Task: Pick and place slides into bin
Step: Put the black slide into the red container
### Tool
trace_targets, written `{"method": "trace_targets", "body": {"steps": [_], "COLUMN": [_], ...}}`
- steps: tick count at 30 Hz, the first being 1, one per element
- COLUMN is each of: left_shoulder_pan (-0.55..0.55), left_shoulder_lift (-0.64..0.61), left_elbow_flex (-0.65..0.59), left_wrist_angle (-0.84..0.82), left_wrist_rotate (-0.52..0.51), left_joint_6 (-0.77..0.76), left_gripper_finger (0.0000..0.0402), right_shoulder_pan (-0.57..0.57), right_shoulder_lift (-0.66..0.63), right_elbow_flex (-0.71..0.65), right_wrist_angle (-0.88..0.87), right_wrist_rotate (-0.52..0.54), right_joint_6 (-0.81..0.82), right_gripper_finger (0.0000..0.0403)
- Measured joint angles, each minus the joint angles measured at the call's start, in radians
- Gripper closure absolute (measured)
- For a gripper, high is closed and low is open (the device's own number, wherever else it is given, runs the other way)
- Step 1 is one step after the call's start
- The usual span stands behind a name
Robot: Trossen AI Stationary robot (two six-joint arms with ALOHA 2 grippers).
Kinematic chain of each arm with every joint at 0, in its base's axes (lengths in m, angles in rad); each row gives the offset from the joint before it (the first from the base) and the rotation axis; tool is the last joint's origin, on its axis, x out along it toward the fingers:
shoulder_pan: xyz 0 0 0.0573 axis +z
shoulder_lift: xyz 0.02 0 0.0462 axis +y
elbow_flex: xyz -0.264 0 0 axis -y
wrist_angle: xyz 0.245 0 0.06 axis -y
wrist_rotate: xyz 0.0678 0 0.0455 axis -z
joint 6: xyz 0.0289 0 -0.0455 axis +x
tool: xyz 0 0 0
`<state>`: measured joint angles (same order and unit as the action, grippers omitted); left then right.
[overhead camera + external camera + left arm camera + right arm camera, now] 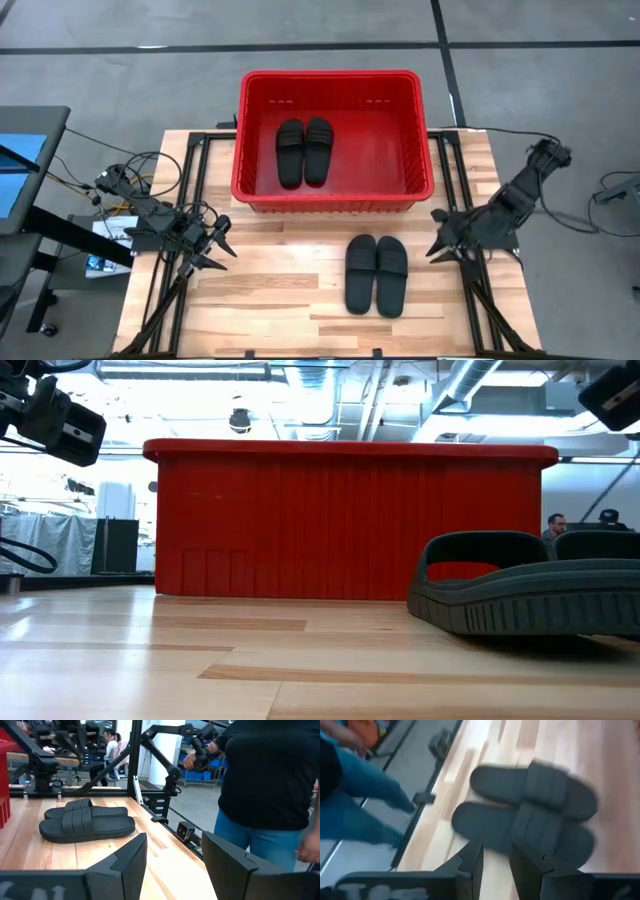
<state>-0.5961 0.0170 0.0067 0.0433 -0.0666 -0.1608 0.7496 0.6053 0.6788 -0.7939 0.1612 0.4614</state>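
Note:
The red bin (333,77) stands at the table's far middle, and a pair of black slides (304,152) lies side by side on its floor. A second pair of slides (376,274) rests sole-down on the wooden table in front of the bin, also seen in the low view (530,590) and both wrist views (87,822) (530,812). My left gripper (172,865) hovers open near the table's left edge (225,250), pointing level toward that pair. My right gripper (496,865) hangs open over the right edge (437,235), tilted down toward the same pair.
A person in a black shirt and blue jeans (270,785) stands just off the table's edge, also seen in the right wrist view (350,805). Black frame rails (185,200) run along both table sides. Bare wood (270,290) lies left of the loose pair.

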Motion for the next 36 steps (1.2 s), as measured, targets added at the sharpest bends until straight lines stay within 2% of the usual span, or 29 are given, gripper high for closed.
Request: {"method": "trace_targets", "body": {"steps": [7, 13, 20, 29, 36], "left_shoulder_pan": [0.0, 0.0, 0.0, 0.0, 0.0], "left_shoulder_lift": [0.0, 0.0, 0.0, 0.0, 0.0], "left_elbow_flex": [0.0, 0.0, 0.0, 0.0, 0.0], "left_wrist_angle": [0.0, 0.0, 0.0, 0.0, 0.0], "left_wrist_rotate": [0.0, 0.0, 0.0, 0.0, 0.0], "left_joint_6": [0.0, 0.0, 0.0, -0.001, -0.001], "left_gripper_finger": [0.0223, 0.0223, 0.0223, 0.0223, 0.0223], "right_shoulder_pan": [0.07, 0.098, 0.105, 0.114, 0.114], "right_shoulder_lift": [0.237, 0.426, 0.617, 0.845, 1.005], "right_elbow_flex": [0.047, 0.073, 0.121, 0.228, 0.357], "right_wrist_angle": [0.04, 0.161, 0.174, 0.207, 0.205], "right_wrist_rotate": [0.006, 0.082, 0.129, 0.086, 0.029], "right_joint_6": [0.241, 0.393, 0.553, 0.612, 0.537], "right_gripper_finger": [0.0323, 0.0324, 0.0324, 0.0324, 0.0324]}}
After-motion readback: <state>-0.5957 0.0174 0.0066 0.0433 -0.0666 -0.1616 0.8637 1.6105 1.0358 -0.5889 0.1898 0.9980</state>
